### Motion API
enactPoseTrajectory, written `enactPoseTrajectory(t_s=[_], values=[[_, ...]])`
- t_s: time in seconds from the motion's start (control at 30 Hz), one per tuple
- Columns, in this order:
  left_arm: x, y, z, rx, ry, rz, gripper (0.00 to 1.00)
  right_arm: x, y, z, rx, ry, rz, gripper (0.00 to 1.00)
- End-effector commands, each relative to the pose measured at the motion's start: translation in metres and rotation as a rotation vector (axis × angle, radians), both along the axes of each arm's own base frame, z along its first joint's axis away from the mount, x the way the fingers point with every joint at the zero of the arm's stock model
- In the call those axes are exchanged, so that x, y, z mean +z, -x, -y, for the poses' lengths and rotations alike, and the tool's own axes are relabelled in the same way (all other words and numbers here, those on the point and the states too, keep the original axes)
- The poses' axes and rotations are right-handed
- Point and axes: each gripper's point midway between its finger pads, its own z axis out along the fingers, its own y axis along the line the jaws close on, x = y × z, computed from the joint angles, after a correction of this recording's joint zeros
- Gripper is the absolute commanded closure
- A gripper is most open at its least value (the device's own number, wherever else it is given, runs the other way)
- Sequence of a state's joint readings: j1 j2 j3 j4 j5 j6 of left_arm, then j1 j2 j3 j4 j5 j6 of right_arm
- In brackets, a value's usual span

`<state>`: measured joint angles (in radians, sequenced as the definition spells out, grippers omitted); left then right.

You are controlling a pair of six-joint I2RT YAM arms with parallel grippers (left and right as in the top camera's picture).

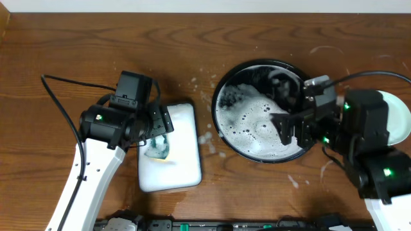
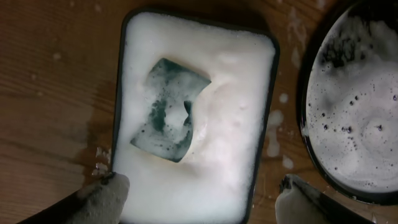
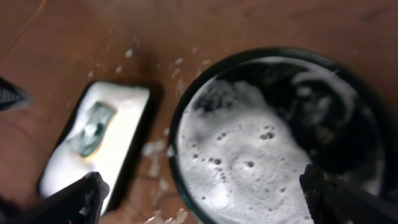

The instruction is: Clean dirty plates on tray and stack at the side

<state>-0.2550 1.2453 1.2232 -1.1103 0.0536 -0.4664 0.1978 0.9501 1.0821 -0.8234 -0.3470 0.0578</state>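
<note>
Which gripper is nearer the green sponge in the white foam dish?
Left. The left gripper hangs open directly above the dish, with the sponge just ahead of it. The right gripper is off over the foamy black tray, beside the dish.

A dark brown wooden table [image 1: 77,51], its grain running side to side, fills the overhead view. White foam flecks [image 1: 205,138] spatter the wood near its centre. A pale strip [image 1: 192,5] lines the far edge under soft, even light.
</note>
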Motion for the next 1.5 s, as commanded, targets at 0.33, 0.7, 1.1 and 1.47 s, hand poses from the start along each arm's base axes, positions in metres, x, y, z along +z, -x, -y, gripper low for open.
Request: enactPoseTrajectory(t_s=[0.33,0.7,1.1,1.47], values=[[0.003,-0.001,-0.001,-0.004,-0.002,0.009,0.18,-0.014,0.035,0.033,-0.033,0.171,0.502,0.01],[0.003,-0.001,-0.001,-0.004,-0.002,0.009,0.18,-0.079,0.045,0.046,-0.118,0.167,0.660,0.01],[0.003,-0.001,-0.001,-0.004,-0.002,0.009,0.18,-0.098,0.029,0.046,-0.150,0.146,0.766,0.01],[0.003,-0.001,-0.001,-0.004,-0.002,0.009,0.18,-0.111,0.029,0.046,-0.142,0.158,0.716,0.01]])
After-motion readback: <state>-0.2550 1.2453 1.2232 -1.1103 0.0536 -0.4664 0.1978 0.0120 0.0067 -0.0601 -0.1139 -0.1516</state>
